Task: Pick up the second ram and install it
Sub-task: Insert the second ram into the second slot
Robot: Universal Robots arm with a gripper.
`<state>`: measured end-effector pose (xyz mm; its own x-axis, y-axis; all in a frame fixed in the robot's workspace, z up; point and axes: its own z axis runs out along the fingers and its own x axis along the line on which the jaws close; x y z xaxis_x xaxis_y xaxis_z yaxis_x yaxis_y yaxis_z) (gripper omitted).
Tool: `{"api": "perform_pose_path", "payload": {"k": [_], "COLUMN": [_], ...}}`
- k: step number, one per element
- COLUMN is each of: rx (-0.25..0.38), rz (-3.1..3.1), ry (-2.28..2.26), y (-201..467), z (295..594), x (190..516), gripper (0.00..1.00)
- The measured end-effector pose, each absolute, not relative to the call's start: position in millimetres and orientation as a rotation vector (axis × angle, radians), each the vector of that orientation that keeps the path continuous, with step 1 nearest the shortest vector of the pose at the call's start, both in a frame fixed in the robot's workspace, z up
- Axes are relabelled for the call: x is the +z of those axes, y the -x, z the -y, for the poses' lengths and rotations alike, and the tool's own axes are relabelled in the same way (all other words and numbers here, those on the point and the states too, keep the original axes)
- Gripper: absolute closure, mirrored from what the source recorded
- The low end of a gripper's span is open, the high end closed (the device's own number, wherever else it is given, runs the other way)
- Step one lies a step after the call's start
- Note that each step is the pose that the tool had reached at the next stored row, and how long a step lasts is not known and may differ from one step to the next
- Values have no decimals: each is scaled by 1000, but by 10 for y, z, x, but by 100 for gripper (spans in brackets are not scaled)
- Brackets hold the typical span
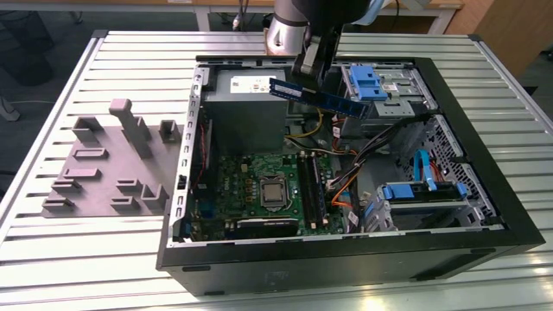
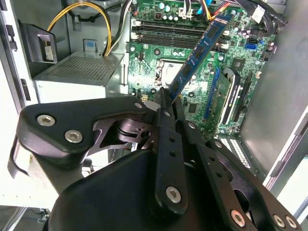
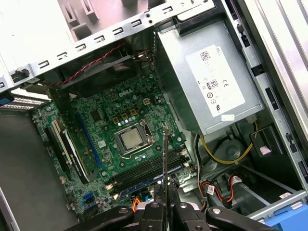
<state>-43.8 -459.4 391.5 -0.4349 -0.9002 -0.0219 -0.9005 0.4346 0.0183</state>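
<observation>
Black metal gripper held the second ram, a long, thin, flat dark circuit-board stick, over the glossy green motherboard.

In the exterior view the jaws were closed near the middle of the stick. It hung tilted above the motherboard, inside the open black steel computer case, and the arm's upper part was cut off. In the second wrist view the gripper pinched the ram, whose chips faced sideways above the motherboard. In the first wrist view the ram showed edge-on as a thin line with its chips hidden, in front of the motherboard's long black plastic memory slots.
</observation>
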Motion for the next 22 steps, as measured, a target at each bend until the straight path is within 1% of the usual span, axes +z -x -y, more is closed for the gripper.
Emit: {"api": "perform_pose_path", "payload": {"k": [22], "rx": [42], "rz": [-2668], "ry": [1641], "y": [438], "z": [4594], "x": [3915], "gripper": [86]}}
